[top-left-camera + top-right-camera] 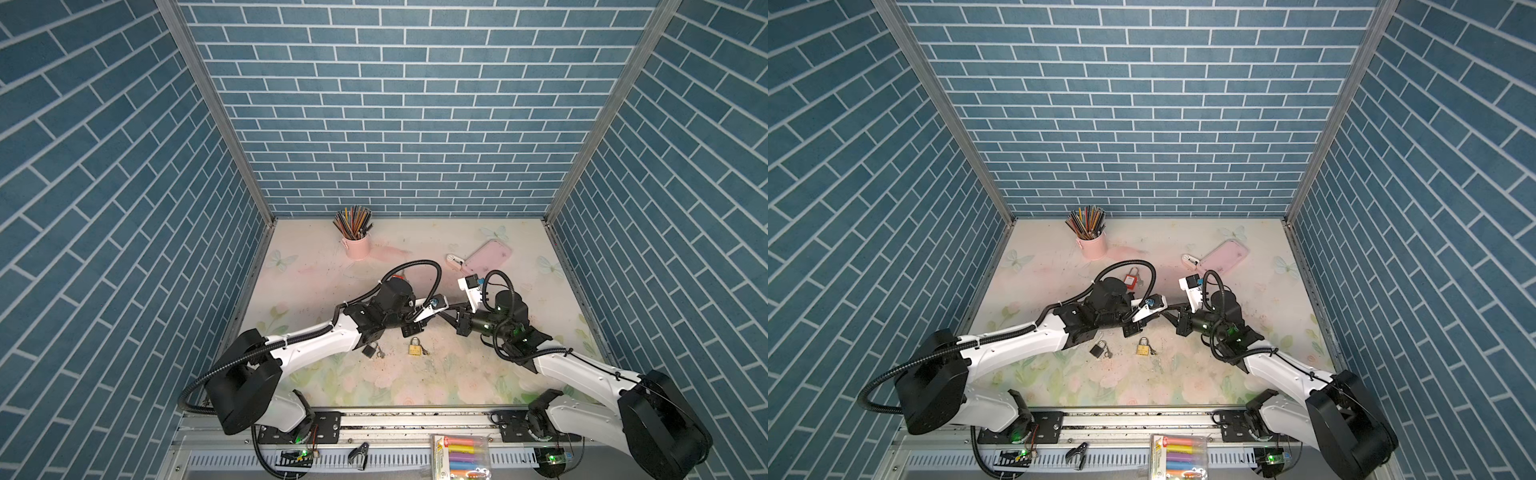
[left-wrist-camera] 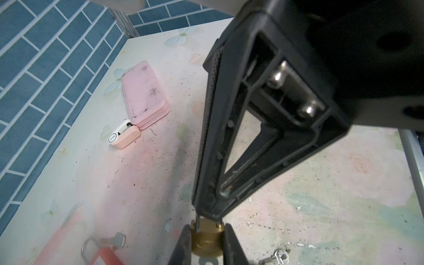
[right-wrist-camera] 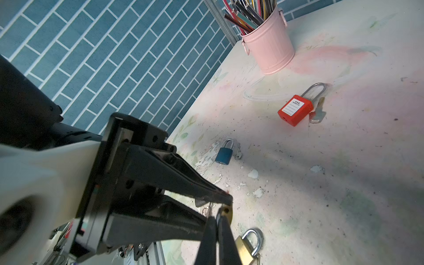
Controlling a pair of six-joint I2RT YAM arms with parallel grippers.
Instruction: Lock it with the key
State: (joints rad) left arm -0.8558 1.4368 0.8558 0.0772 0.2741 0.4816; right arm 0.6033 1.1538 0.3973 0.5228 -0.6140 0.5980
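In the left wrist view my left gripper (image 2: 207, 229) is shut on the body of a small brass padlock (image 2: 206, 241), held above the table. The tips of my right gripper come down onto the padlock's top face, pinching a thin key (image 2: 197, 223) that stands at the keyhole. In the right wrist view my right gripper (image 3: 218, 218) is shut, with the brass body (image 3: 227, 212) just past its tips. In both top views the two grippers meet over the middle of the table (image 1: 444, 313). The held padlock's shackle is hidden.
On the table lie a second brass padlock (image 1: 414, 347), a dark blue padlock (image 1: 370, 349), a red padlock (image 1: 1132, 277) with a key, and a loose key (image 2: 276, 257). A pink cup of pencils (image 1: 356, 245), a pink case (image 1: 488, 257) and a small pink device (image 1: 455, 261) sit further back.
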